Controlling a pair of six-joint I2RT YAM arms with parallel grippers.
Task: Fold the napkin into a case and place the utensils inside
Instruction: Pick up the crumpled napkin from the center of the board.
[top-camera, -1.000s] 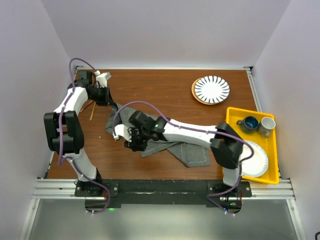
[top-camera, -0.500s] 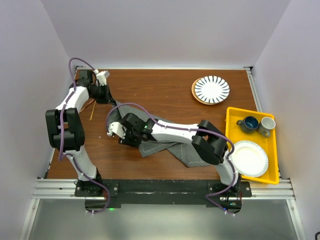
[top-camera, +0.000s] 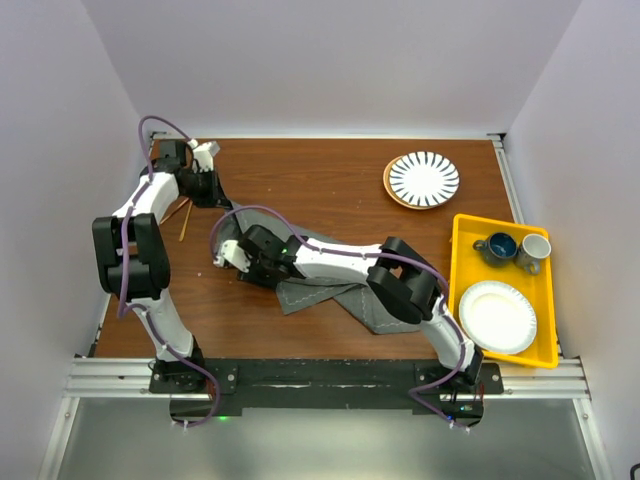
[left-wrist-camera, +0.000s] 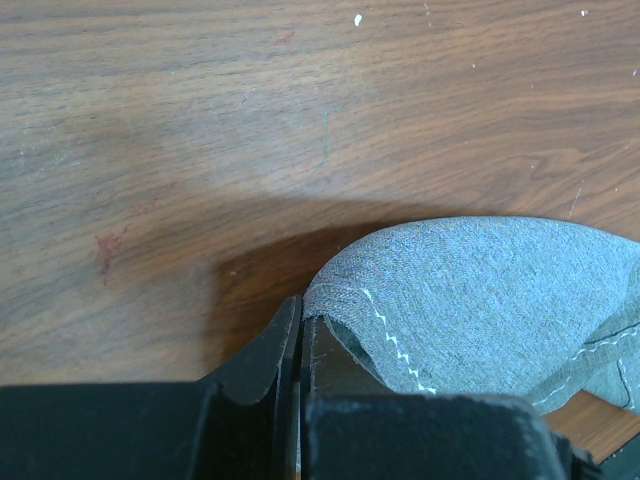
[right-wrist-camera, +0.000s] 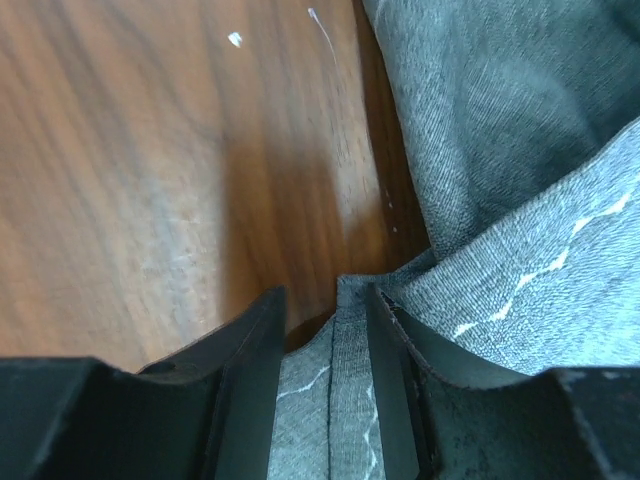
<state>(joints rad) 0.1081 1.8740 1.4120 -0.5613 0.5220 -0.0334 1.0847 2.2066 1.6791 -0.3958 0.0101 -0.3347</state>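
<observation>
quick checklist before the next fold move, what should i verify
1. Hold of the left gripper on the napkin hem: ok, fingers shut on it.
2. Cloth between the fingers of the right gripper: ok.
3. Is the napkin flat enough to fold: not ok, bunched under the right arm.
4. Are the utensils off the cloth: ok for both pieces.
5. Is the striped plate clear of the cloth: ok.
</observation>
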